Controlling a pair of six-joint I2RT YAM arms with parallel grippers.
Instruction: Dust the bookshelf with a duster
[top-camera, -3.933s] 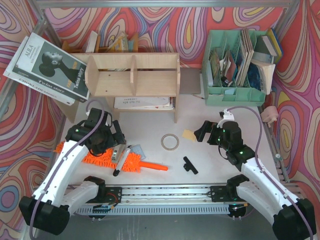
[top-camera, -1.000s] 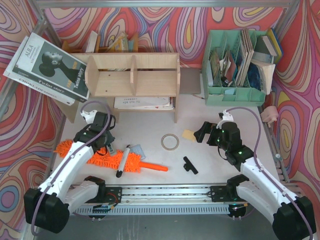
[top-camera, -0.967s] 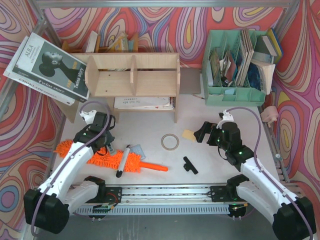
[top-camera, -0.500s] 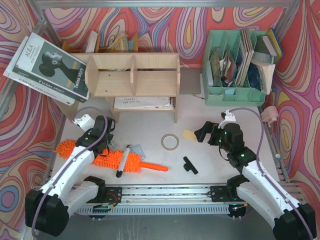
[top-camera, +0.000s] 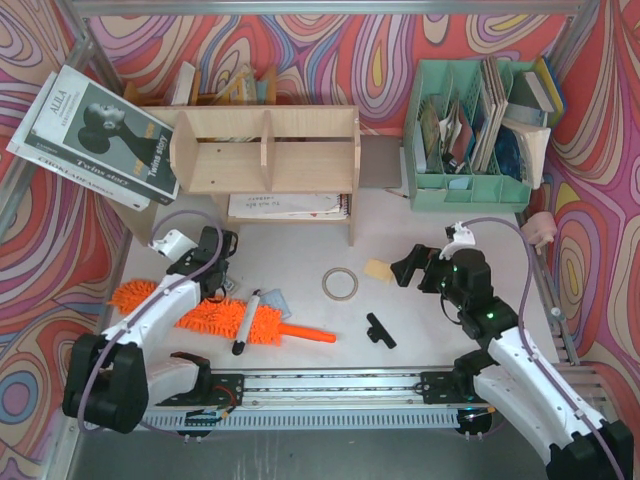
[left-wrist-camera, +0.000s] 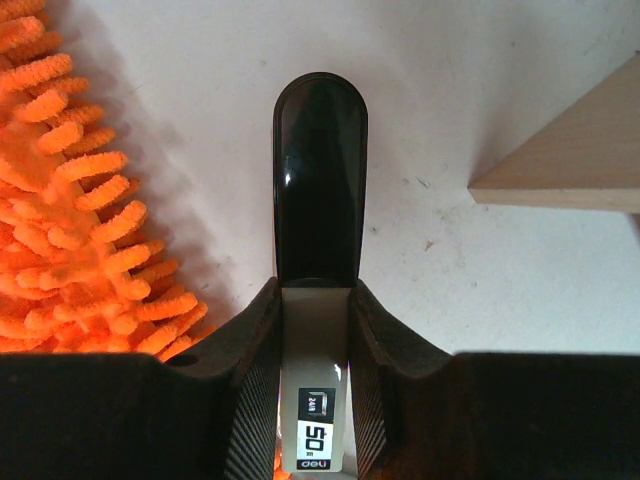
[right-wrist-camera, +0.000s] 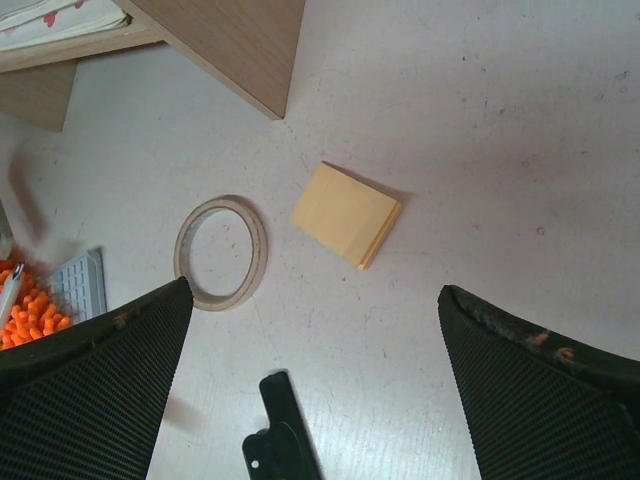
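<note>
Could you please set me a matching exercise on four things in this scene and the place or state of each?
Things:
1. duster
2. tape ring
3. left gripper
4. right gripper

Place or state:
A. wide open, holding nothing
B. beside the yellow note pad
C. shut on a black-capped item
D. lying on the table, shaggy and orange

Pairs: 1-D, 2-B, 3-C, 4-A.

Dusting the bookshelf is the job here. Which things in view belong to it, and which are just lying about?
Belong to the job: bookshelf, duster.

Just lying about: marker pen, tape ring, sticky notes, small black piece, file organiser; also the stapler, gripped in the left pincer.
</note>
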